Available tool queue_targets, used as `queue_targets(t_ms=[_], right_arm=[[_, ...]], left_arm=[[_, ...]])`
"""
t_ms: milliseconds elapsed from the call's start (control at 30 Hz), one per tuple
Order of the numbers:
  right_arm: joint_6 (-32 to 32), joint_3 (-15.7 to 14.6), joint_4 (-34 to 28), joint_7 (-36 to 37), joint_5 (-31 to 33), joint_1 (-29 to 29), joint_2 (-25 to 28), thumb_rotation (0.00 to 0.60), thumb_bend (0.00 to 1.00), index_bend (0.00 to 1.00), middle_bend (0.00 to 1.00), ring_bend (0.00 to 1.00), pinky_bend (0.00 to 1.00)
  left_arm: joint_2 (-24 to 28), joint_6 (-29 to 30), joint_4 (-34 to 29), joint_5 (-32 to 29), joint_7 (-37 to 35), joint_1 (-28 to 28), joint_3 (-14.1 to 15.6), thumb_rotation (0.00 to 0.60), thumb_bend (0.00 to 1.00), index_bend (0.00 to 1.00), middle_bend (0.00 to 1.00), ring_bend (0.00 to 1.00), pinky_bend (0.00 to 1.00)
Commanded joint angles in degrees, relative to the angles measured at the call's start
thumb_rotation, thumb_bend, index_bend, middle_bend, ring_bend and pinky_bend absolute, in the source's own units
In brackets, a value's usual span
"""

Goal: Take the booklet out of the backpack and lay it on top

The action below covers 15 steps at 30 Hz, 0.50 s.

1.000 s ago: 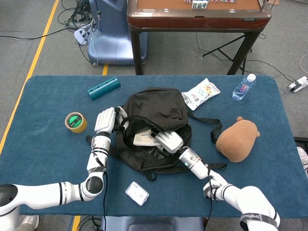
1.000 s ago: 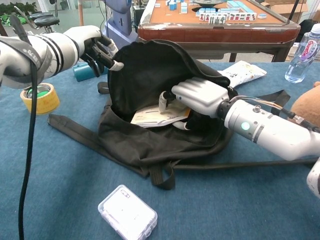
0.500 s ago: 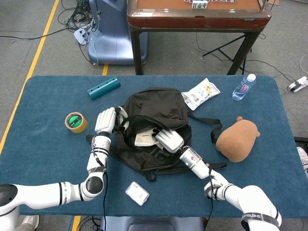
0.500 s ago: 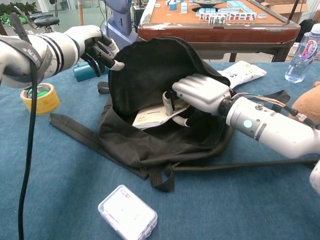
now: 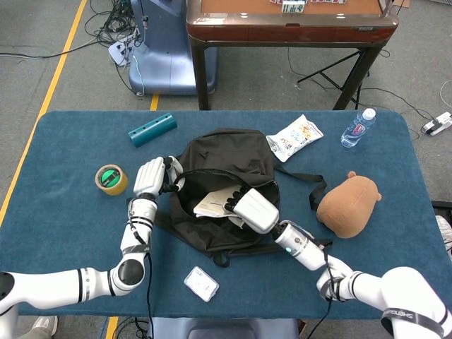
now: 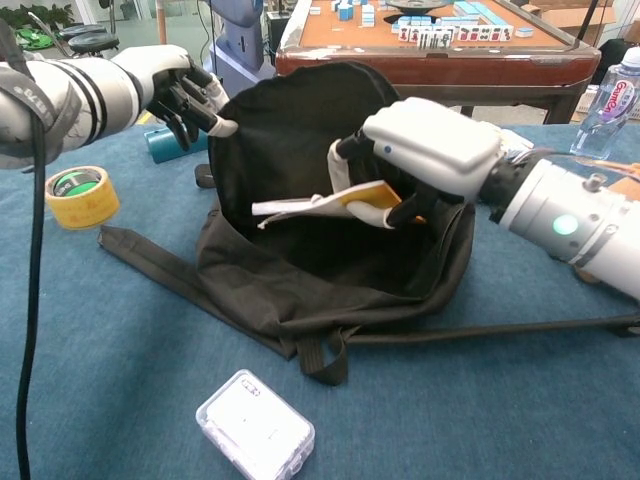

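A black backpack (image 5: 226, 159) (image 6: 290, 270) lies open in the middle of the blue table. My right hand (image 5: 253, 210) (image 6: 430, 150) grips a thin booklet (image 5: 215, 201) (image 6: 320, 203), white with an orange corner, and holds it lifted within the bag's opening, roughly level. My left hand (image 5: 152, 176) (image 6: 185, 90) holds the bag's upper rim at its left side, keeping the mouth pulled open. The bag's inside below the booklet is dark.
A yellow tape roll (image 5: 111, 179) (image 6: 80, 195) and a teal bar (image 5: 152, 129) lie left of the bag. A white box (image 5: 200, 283) (image 6: 255, 425) sits near the front edge. A snack packet (image 5: 295, 137), a water bottle (image 5: 358, 128) and a brown plush toy (image 5: 348, 203) lie to the right.
My right hand has risen in the bag, lifting the booklet from the bag's floor up into the opening. My left hand shifted slightly left and up with the rim.
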Motion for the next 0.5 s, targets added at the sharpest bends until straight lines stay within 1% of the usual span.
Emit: queue_targets(t_ms=[33,200,300,433,500], right_arm=[[5.7,0.3,-16.3,-3.1,-2.1,-2.8,12.1,0.600,0.42,0.84,0.66,0.54,0.57],[8.8,2.3,-30.2,-3.8,-1.9,-5.0,22.3,0.600,0.42,0.84,0.66,0.55,0.58],[10.8,3.9,-35.9,-3.7,-1.3,-6.5,27.5,0.600,0.42,0.84,0.66,0.56,0.59],[12.1,6.5,-40.4,-2.6,0.8,-7.9,32.8,0.600,0.42,0.84,0.66,0.56,0.59],[12.3,8.1,-41.3,-1.9,2.3,-8.4,34.7,0.600,0.42,0.84,0.66,0.56,0.59]], left_arm=[[1.6,-0.4,-2.4,2.0,-0.6,1.1,1.3,0.600,0.37,0.62,0.64,0.63,0.53],[3.1,-0.8,-5.2,5.6,-1.1,2.4,3.9,0.600,0.37,0.62,0.64,0.62,0.53],[4.8,-2.2,-8.0,7.5,-1.0,3.2,6.0,0.600,0.37,0.59,0.61,0.60,0.51],[7.5,-4.2,-11.5,9.2,0.1,3.8,8.8,0.600,0.37,0.50,0.56,0.56,0.47],[9.1,-5.6,-13.3,9.4,0.8,3.9,10.0,0.600,0.37,0.42,0.51,0.53,0.44]])
